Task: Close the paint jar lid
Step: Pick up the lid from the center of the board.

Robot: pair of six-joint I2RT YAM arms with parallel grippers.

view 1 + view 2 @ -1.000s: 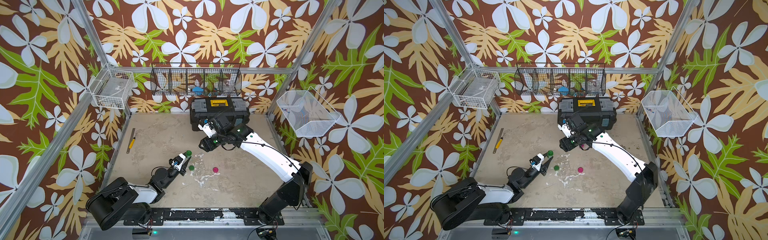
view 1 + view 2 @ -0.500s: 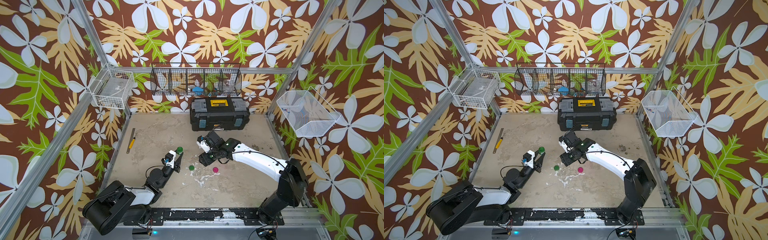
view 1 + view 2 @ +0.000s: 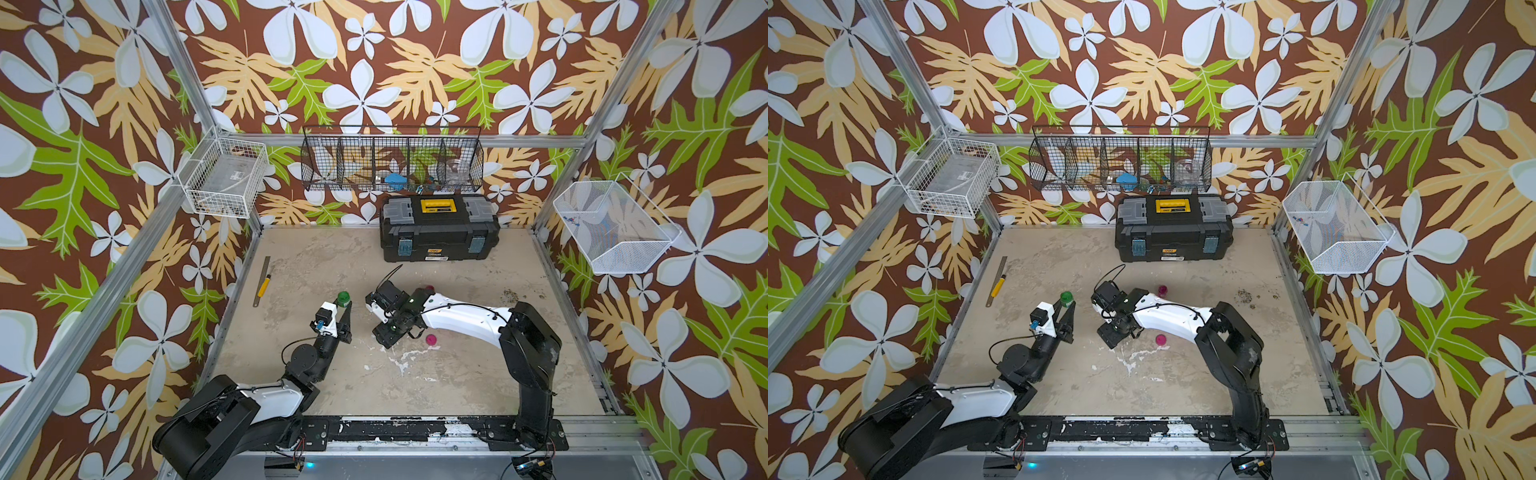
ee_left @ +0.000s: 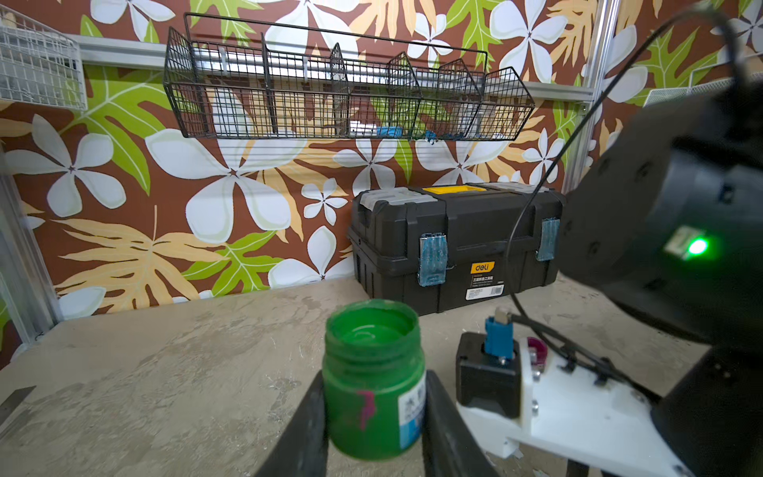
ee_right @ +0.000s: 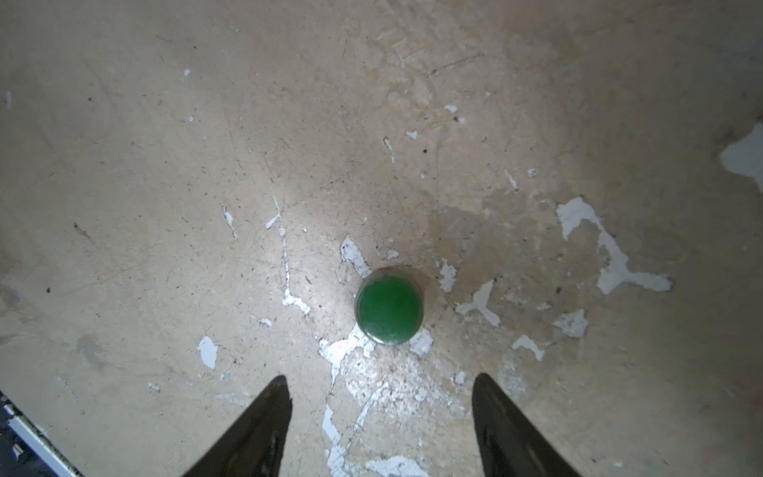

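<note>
- Left gripper (image 4: pixel 373 376) first: my two black fingers are clamped on the sides of the small round green plastic paint jar (image 4: pixel 373 384). I hold it upright off the table, its mouth bare and wet paint showing inside.
- That jar hangs well out in front of the black plastic toolbox with the yellow handle (image 3: pixel 436 232), off its left end.
- My right gripper (image 5: pixel 380 413) points straight down with its fingers spread apart and empty. Below it the round green screw lid (image 5: pixel 390 305) lies flat on the scuffed beige tabletop (image 5: pixel 165 165), farther from the toolbox than the jar.
- I judge the step in hand to be picking up that lid. It shows beyond my fingertips, roughly centred but not yet between them.
- I should drop low before closing, since the lid looks shallow and offers little wall to pinch.
- I should close gently, keep the lid level, and hold the jar upright so no paint spills.
- A small round pink cap (image 3: pixel 431 338) lies near; I must not take it.
</note>
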